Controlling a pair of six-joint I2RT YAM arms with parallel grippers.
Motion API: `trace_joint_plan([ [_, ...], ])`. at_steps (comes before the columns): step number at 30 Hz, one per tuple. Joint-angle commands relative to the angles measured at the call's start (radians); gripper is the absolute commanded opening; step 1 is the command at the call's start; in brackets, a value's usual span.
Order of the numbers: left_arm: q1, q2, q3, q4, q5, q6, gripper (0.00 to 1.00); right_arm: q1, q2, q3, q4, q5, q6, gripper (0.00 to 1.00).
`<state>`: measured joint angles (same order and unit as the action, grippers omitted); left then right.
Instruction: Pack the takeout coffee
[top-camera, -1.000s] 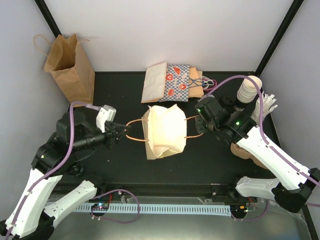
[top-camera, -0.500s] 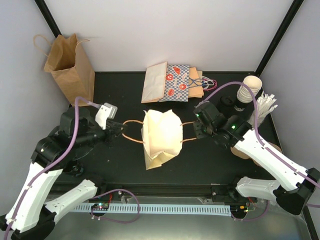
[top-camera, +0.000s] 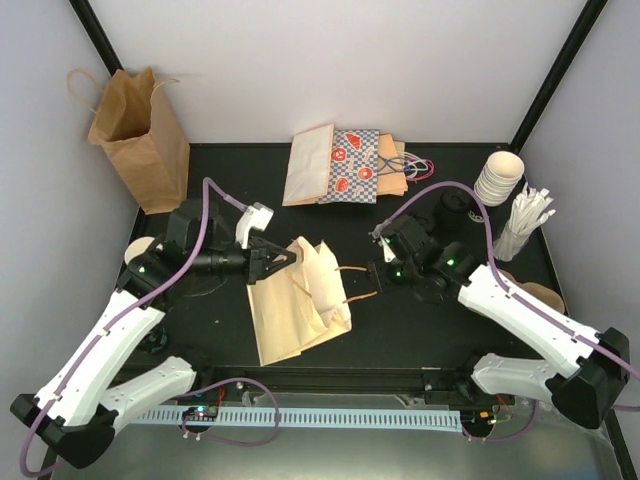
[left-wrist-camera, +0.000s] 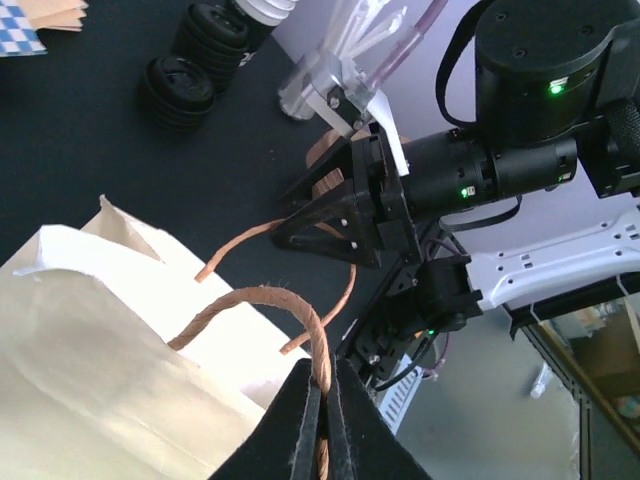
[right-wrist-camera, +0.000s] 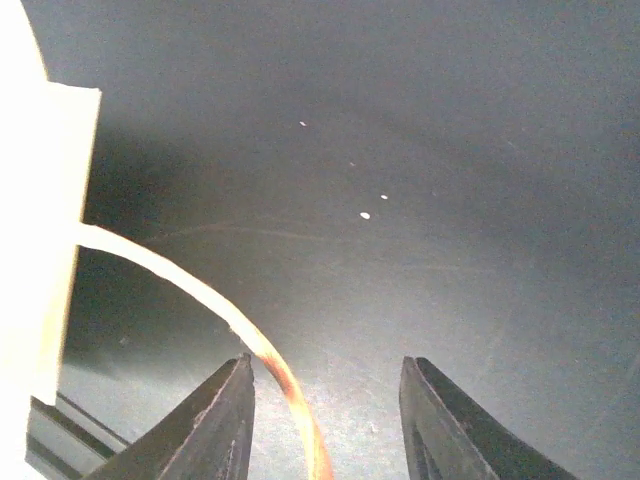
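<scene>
Matte black tabletop (top-camera: 420, 330): left fingers (left-wrist-camera: 312, 420) pinch cream paper bag (top-camera: 290, 310)'s twisted handle (left-wrist-camera: 260, 300); right fingers (right-wrist-camera: 430, 420) spread around other handle (right-wrist-camera: 180, 285).

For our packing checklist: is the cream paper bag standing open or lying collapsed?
Standing open: the cream paper bag is upright and its mouth is open, with the left gripper pinching one handle.

No legible text, labels, brands or numbers anywhere in view
</scene>
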<state>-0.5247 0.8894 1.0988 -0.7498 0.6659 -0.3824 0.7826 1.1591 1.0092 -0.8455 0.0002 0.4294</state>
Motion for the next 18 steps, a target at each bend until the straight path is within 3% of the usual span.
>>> trace_joint_plan([
  [1, 0.004, -0.004, -0.023, 0.117, 0.088, -0.037, 0.02, -0.007, -0.065, 0.066, 0.037, -0.071, -0.06, 0.52],
  [7, 0.003, -0.003, -0.05, 0.148, 0.094, -0.054, 0.02, -0.007, -0.114, 0.213, -0.025, -0.112, -0.136, 0.64],
  [12, 0.002, -0.003, -0.051, 0.156, 0.095, -0.056, 0.02, -0.006, -0.099, 0.317, -0.048, -0.217, -0.125, 0.62],
  [14, 0.003, -0.005, -0.055, 0.163, 0.095, -0.061, 0.02, -0.005, -0.086, 0.324, -0.026, -0.29, -0.09, 0.49],
  [16, 0.002, -0.007, -0.059, 0.169, 0.098, -0.065, 0.01, -0.002, -0.076, 0.306, 0.011, -0.358, -0.043, 0.1],
  [17, 0.002, -0.007, -0.058, 0.172, 0.1, -0.066, 0.02, 0.004, -0.071, 0.29, 0.033, -0.384, -0.016, 0.02],
  [18, 0.002, -0.007, -0.059, 0.174, 0.101, -0.067, 0.01, 0.014, -0.068, 0.266, 0.059, -0.396, 0.008, 0.01],
])
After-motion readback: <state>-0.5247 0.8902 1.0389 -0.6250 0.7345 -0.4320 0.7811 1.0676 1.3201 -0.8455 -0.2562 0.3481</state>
